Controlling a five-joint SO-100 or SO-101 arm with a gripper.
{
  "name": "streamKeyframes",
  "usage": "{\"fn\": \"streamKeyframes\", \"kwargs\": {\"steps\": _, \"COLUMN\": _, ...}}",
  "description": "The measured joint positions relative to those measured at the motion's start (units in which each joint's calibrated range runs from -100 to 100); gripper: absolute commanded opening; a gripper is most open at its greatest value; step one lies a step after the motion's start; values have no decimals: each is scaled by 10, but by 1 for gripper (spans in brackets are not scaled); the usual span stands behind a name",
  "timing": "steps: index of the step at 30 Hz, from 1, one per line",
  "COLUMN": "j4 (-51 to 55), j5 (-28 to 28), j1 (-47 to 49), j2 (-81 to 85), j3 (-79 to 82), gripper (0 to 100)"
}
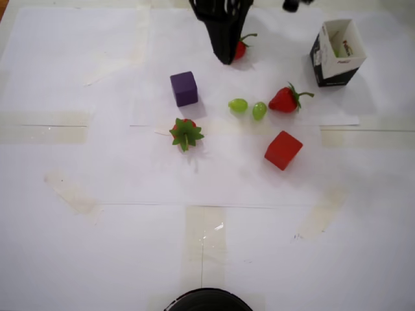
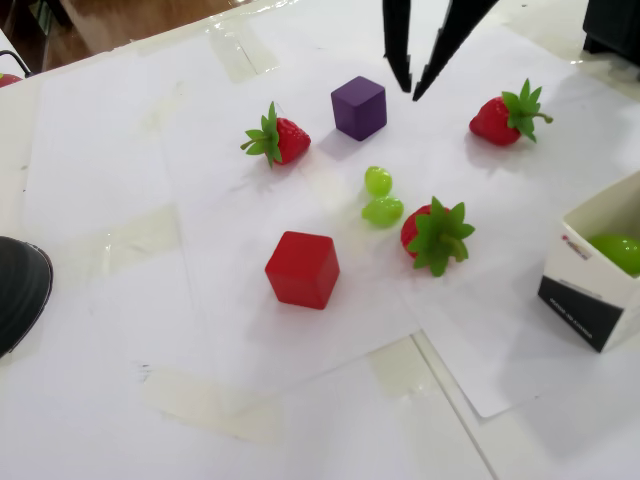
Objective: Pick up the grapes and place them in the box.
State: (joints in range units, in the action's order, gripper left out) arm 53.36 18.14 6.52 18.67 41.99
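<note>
In the overhead view the gripper [image 1: 225, 55] covers most of a strawberry [image 1: 241, 49] up from the purple cube [image 1: 184, 88]; only its right edge and stem show. The arm above it is cut by the top edge. In the fixed view the box [image 2: 590, 290] is cut by the right edge, and a round black object [image 2: 18, 290] by the left edge.

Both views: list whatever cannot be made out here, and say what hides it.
- Top strawberry: mostly covered by the pincer in the overhead view.
- Arm above the pincer: cut off by the top edge in both views.
- Box: cropped by the right edge in the fixed view; a green thing inside shows only partly.
- Black round object: cut by the bottom edge overhead; unidentifiable.
</note>
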Motion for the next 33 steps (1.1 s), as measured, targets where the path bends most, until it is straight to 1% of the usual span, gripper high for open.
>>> {"fn": "streamKeyframes", "kwargs": {"steps": 6, "j4": 0, "j5": -13, "j1": 7, "j2": -97, "j3": -71, "gripper": 15}}
{"fn": "streamKeyframes", "kwargs": {"steps": 9, "j4": 0, "j5": -19, "j1": 21, "j2": -126, "j3": -81, "gripper": 15}}
{"fn": "streamKeyframes", "kwargs": {"steps": 17, "j4": -1, "j5": -21, "j1": 46, "j2": -154, "j3": -81, "gripper": 18}}
{"fn": "streamKeyframes", "kwargs": {"steps": 19, "j4": -6, "j5": -23, "j1": 46, "j2": -161, "j3": -81, "gripper": 20}}
{"fn": "streamKeyframes", "kwargs": {"steps": 25, "j4": -34, "j5": -31, "j1": 43, "j2": -184, "j3": -81, "gripper": 22}}
{"fn": "streamKeyframes", "kwargs": {"steps": 33, "j4": -54, "j5": -32, "j1": 45, "j2": -226, "j3": -100, "gripper": 21}}
